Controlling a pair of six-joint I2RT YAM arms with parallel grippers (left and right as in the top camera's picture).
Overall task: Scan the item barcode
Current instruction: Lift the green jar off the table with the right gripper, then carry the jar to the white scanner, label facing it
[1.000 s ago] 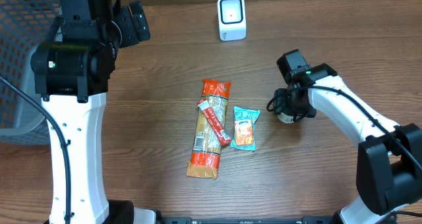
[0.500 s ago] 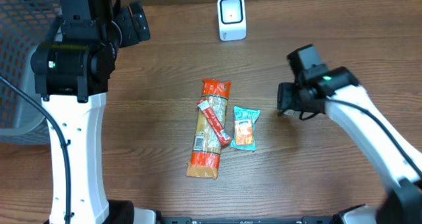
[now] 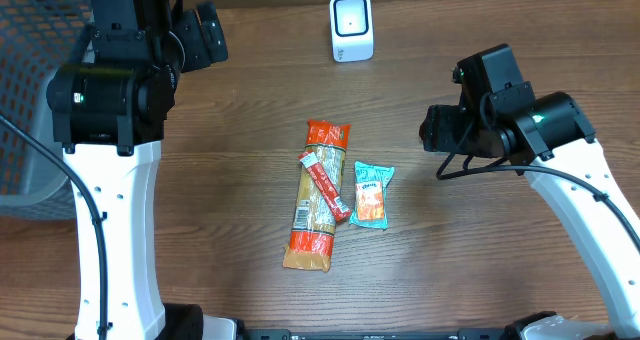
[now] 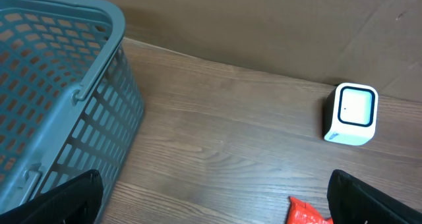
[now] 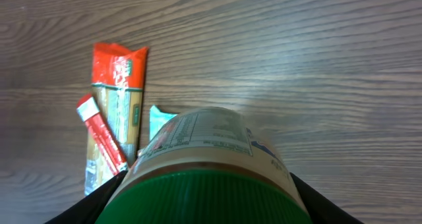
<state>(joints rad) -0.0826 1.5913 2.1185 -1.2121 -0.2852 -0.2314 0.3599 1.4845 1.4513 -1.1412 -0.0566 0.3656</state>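
My right gripper [image 5: 208, 204] is shut on a jar [image 5: 204, 148] with a green ribbed lid and a printed white label. One black finger [image 5: 99, 197] presses on each side of it, and it hangs above the table. In the overhead view the right gripper [image 3: 441, 130] covers the jar. The white barcode scanner [image 3: 351, 27] stands at the back of the table, and the left wrist view shows the scanner [image 4: 351, 113] too. My left gripper [image 4: 214, 201] is open and holds nothing, up at the back left near the basket.
A long pasta packet [image 3: 314, 195] with orange ends, a red stick pack [image 3: 325, 185] across it and a teal snack pack [image 3: 371, 194] lie mid-table. A blue-grey plastic basket [image 3: 30, 90] stands at the left edge.
The right arm has lifted the jar off the table and carried it almost straight up. The left arm and the packets have not moved.
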